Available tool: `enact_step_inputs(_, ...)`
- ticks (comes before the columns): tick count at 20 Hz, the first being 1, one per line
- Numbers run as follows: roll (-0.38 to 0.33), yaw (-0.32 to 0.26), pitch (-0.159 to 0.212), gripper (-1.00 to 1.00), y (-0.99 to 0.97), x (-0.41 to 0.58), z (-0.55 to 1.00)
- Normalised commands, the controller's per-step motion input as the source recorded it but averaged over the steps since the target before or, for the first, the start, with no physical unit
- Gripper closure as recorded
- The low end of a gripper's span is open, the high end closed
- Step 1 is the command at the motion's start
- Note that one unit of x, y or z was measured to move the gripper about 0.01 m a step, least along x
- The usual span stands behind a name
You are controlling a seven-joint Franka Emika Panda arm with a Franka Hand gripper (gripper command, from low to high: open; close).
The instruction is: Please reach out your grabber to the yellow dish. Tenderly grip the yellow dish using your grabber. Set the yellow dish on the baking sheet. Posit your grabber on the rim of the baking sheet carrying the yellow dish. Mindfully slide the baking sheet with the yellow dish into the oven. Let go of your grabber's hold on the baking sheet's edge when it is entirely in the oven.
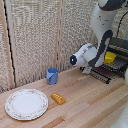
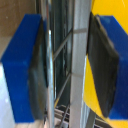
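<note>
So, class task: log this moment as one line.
grabber: at dark metal slatted baking sheet rim, blue fingertips astride it | small yellow dish: on sheet | black-silver toaster oven: sheet partly out

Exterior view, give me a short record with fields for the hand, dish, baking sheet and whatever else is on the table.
hand: at the baking sheet's rim, fingers on either side of it
dish: yellow, on the sheet
baking sheet: sticking out of the oven
mug: blue, upright
plate: patterned, near front
block: orange-yellow, beside the plate

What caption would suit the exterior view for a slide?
Gripper at the baking sheet carrying the yellow dish, at the oven; blue mug and plate nearby.
</note>
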Motion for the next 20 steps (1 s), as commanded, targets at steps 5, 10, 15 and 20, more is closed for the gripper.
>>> enact_step_inputs(5,0.271,-0.254,0.021,1.0,0.08,0.105,0.2)
enact_step_inputs(10,0.227,-0.217,0.053,1.0,0.0,0.226,0.33)
enact_step_inputs(15,0.107,-0.075,0.064,1.0,-0.54,0.437,0.71)
enact_step_inputs(20,0.059,0.0,0.031,1.0,-1.0,0.159,0.74)
